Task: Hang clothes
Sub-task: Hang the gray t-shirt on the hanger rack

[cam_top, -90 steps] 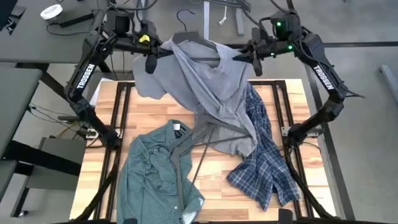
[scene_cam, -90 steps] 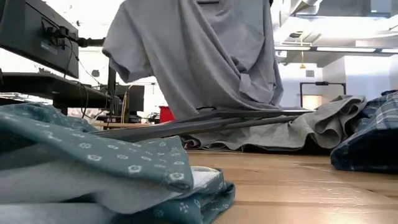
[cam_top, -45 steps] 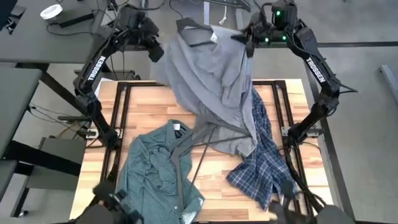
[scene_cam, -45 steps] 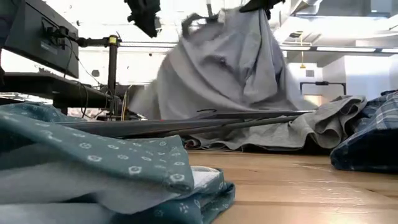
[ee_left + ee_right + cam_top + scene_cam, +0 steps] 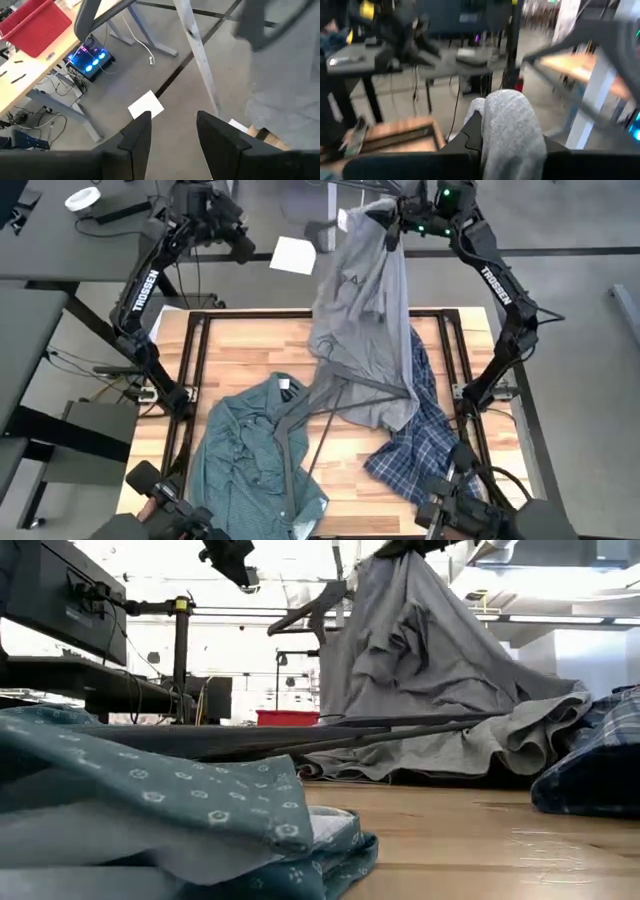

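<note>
The grey short-sleeve tee (image 5: 365, 310) hangs from my right gripper (image 5: 388, 222), which is shut on it high above the table's far edge. Its lower part (image 5: 470, 750) lies on the table. A dark hanger (image 5: 310, 610) sticks out of the tee's upper left side. My left gripper (image 5: 238, 242) stands open in the air to the left of the tee, with only floor between its fingers (image 5: 142, 130). The green checked shirt (image 5: 255, 455) lies crumpled at the near left. The blue-white plaid shirt (image 5: 425, 440) lies at the near right, partly under the tee. My right gripper pinches a bunched fold of the tee's top (image 5: 512, 117) between its two fingers; one layer or several, I cannot tell. The cloth drapes down from the hold in long folds, and its lower end (image 5: 375, 405) rests on the table and on the plaid shirt.
Thin dark hangers (image 5: 315, 415) lie across the table's middle between the shirts. A black frame (image 5: 200, 330) runs along the table's edges. A white sheet (image 5: 292, 255) lies on the floor beyond the far edge. Dark devices (image 5: 160, 500) show at the near edge.
My left gripper has let go of the grey tee and drawn back toward the far left. My right gripper has risen and gone toward the far edge with the tee. The tee, formerly spread between both grippers, has dropped on its left side and now hangs narrow from the right gripper alone.
</note>
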Motion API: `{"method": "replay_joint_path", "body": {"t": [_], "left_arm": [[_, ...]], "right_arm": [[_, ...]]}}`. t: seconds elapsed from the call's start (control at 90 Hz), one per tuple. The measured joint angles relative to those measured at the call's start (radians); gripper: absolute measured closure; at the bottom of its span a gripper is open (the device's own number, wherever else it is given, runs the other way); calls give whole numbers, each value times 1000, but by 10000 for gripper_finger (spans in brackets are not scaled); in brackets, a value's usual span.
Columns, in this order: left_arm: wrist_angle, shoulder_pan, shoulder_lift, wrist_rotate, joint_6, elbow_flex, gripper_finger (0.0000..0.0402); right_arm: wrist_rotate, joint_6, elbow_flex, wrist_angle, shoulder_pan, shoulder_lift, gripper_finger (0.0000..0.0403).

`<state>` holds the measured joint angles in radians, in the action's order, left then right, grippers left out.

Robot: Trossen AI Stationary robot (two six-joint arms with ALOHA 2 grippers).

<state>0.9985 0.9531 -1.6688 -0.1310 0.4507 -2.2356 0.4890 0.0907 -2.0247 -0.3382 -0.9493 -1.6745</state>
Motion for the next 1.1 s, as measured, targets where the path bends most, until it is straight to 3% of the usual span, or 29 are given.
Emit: {"method": "replay_joint_path", "body": {"t": [0.356,0.778,0.956,1.1], "left_arm": [[-2,0,0,3,-33,0,260],[34,0,-1,3,-53,0,260],[45,0,-1,3,-53,0,260],[57,-1,-1,3,-54,0,260]], "right_arm": [[-203,-33,-1,294,-30,2,371],[-208,-32,-1,450,-48,0,371],[-269,-22,-35,450,-48,0,371],[-348,52,-91,326,-48,3,371]]}}
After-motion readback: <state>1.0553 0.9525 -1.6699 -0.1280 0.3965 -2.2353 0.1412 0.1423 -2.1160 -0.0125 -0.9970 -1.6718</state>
